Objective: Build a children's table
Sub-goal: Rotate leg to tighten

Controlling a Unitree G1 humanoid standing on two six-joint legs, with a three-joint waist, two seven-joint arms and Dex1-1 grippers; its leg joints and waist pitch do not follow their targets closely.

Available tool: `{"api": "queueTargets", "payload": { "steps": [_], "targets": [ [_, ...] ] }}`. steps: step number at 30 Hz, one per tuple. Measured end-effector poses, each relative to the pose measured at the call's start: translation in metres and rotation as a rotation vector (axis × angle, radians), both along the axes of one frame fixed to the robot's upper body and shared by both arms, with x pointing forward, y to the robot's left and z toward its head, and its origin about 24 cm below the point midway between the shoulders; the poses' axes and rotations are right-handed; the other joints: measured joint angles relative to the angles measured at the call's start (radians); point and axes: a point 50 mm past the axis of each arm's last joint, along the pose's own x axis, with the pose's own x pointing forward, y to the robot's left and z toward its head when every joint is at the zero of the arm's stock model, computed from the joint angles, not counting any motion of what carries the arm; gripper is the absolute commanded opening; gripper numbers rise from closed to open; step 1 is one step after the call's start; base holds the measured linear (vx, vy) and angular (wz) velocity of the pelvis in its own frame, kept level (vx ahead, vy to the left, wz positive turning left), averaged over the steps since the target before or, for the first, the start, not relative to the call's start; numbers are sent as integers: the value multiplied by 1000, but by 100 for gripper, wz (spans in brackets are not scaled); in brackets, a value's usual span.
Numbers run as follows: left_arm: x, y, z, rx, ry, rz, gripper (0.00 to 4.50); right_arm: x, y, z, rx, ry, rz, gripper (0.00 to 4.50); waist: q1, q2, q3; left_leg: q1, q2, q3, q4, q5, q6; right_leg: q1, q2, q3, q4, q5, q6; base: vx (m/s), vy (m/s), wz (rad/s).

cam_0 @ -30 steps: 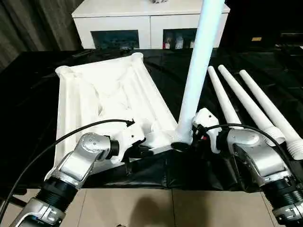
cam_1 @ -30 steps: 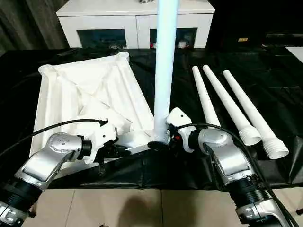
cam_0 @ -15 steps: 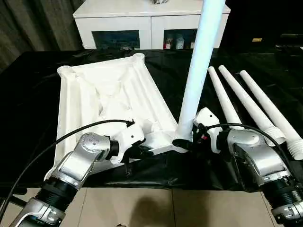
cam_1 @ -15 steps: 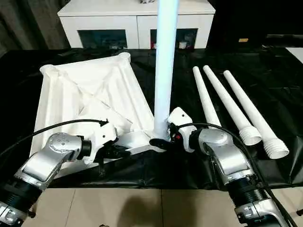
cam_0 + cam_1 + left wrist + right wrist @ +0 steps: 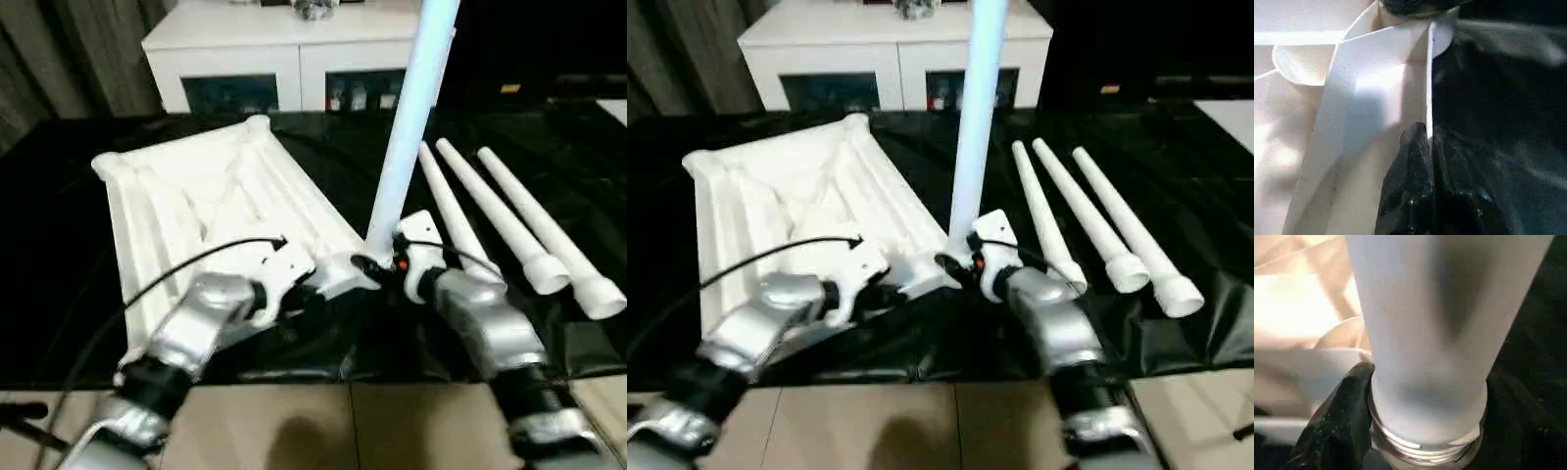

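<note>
Pincers first: my right gripper (image 5: 377, 266) has its black fingers (image 5: 1339, 416) wrapped around the foot of the upright leg (image 5: 407, 122), with thread rings showing just above the socket, so I judge that leg is only partly screwed home. My left gripper (image 5: 1426, 142) is pinched together on the thin raised rim of the tabletop (image 5: 211, 211), steadying it. That tabletop lies upside down on the black table (image 5: 59, 245), filling the space from about nine to eleven o'clock of my view, and the standing leg rises from its near corner, close to the middle. Off at two to three o'clock lie the spare legs (image 5: 509, 215), side by side, well apart from the tabletop. As I read it, the build is about a quarter done: one leg going in, three waiting, then the table needs turning over. My count, biggest down: one black table, one white cabinet (image 5: 294, 59) at twelve, one tabletop, four legs, two grippers.
</note>
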Motion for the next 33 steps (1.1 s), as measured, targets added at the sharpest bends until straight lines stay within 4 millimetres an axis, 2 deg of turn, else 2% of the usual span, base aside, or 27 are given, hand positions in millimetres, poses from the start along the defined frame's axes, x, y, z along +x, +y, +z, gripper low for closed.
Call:
{"api": "queueTargets", "payload": {
  "steps": [7,11,12,13,15,17,21,26,27,33],
  "targets": [
    [11,-31,0,8,4,118,0,20,22,-3,15,21,-274,272,-4,-2,-4,-1,-4,0,-3,0,0,1,-3,-1,-12,1,-1,0,0,0],
    [12,-34,0,8,-2,136,0,25,24,-4,22,13,-310,272,-5,-5,-6,-2,-6,0,-3,0,0,2,-6,-1,-14,2,-2,0,0,0],
    [12,-34,0,8,-3,138,0,25,24,-3,23,10,-310,307,-5,-5,-6,-2,-6,0,-3,0,1,1,-6,-1,-14,5,-6,0,0,0],
    [13,-34,1,8,-5,139,0,25,24,-3,24,6,-310,307,-4,-5,-6,-2,-6,1,-3,0,1,1,-6,-1,-14,6,-7,0,0,0],
    [13,-31,1,11,-11,143,0,26,25,-2,36,-5,-306,344,-4,-5,-6,-2,-6,1,-4,0,1,1,-6,-2,-14,8,-6,0,0,0],
    [14,-28,2,11,-15,152,0,26,27,-1,67,-9,-290,360,-6,-4,-6,-4,-5,1,-6,0,1,0,-6,-3,-13,9,-5,0,0,0],
    [15,-23,4,11,-21,145,0,26,27,1,83,-20,-238,386,-7,-3,-5,-6,-4,0,-11,0,0,-3,-6,-5,-13,9,-5,0,0,0],
    [8,-4,9,24,-50,26,0,22,14,13,38,-73,-16,386,1,-1,-5,-13,-2,0,-12,3,6,-14,-5,-8,-13,10,-3,10,-2,0],
    [7,-2,10,24,-54,4,0,20,12,15,23,-80,26,386,2,0,-6,-18,-2,0,-11,7,10,-17,-5,-8,-12,10,-3,0,0,0],
    [-11,24,11,7,-27,-154,0,-6,-15,12,-92,-47,346,386,9,1,-6,-24,-3,1,-8,5,17,-21,-6,-9,-14,9,-4,0,0,0]
  ]
}}
